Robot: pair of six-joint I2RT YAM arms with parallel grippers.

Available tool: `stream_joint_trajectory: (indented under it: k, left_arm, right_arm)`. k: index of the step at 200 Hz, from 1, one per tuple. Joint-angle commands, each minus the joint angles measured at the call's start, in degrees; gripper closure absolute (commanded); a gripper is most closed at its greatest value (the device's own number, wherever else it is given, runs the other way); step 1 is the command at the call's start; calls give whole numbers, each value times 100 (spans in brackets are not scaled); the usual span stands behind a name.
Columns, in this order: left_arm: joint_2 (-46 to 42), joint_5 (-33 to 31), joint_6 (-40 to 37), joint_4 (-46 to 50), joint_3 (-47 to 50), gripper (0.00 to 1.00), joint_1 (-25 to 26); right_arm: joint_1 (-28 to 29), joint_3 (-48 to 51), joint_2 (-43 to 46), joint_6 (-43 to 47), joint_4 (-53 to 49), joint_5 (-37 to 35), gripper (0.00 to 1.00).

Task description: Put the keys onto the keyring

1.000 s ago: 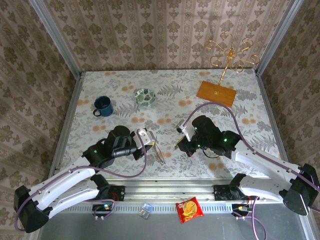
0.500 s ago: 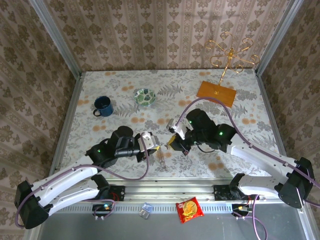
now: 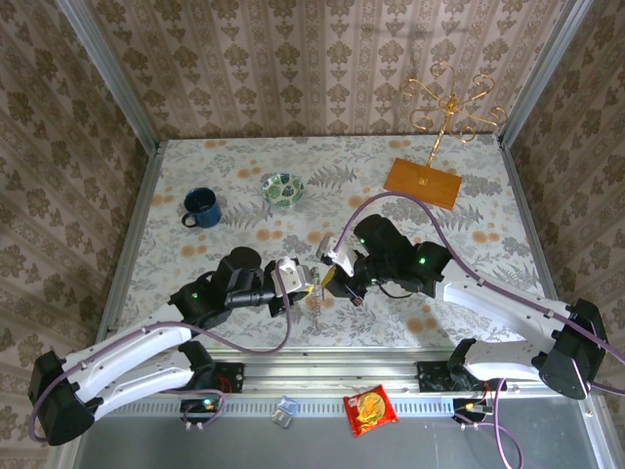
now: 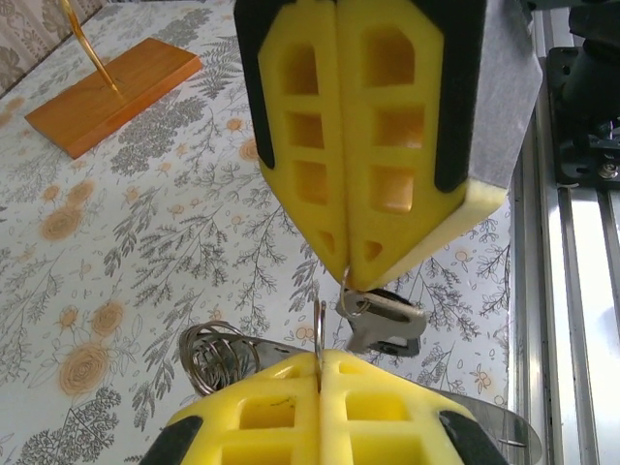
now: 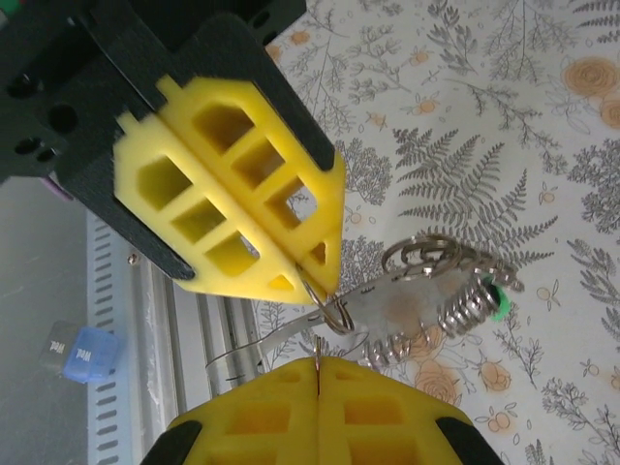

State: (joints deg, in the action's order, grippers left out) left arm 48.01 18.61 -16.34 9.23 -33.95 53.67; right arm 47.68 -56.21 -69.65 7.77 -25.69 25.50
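The left gripper (image 4: 320, 360), jaws together, pinches the thin edge of the keyring (image 4: 484, 412), whose grey band runs off behind its pads. Tip to tip with it, the right gripper (image 4: 349, 271) is clamped on a small wire loop from which the keys (image 4: 385, 325) hang, well above the table (image 3: 469, 195). This looks like the threading step; next, that loop must meet the band's open end, which calls for fine alignment.

A lab test cell dressed as a home is indicated: wallpapered panels (image 3: 322, 59) are framed by aluminium posts (image 3: 109, 73), and a floral-clothed table (image 3: 244, 156) is edged by a metal rail (image 3: 332, 379).
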Motion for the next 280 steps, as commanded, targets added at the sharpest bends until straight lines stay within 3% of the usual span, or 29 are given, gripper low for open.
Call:
stream_joint_trajectory:
  k: [1,159,280]
  left_arm:
    - [7,2,110,-339,83,100,68]
    - [-53,-33,236,-548,259,100,77]
    - [-90,-138,310,-662,312,100,81]
  right_arm:
    - [33,4,-14,19,230,-45,100]
    - [31,114,-110,-272,301,-569,100]
    - [27,79,-206,-395,280,-542,100]
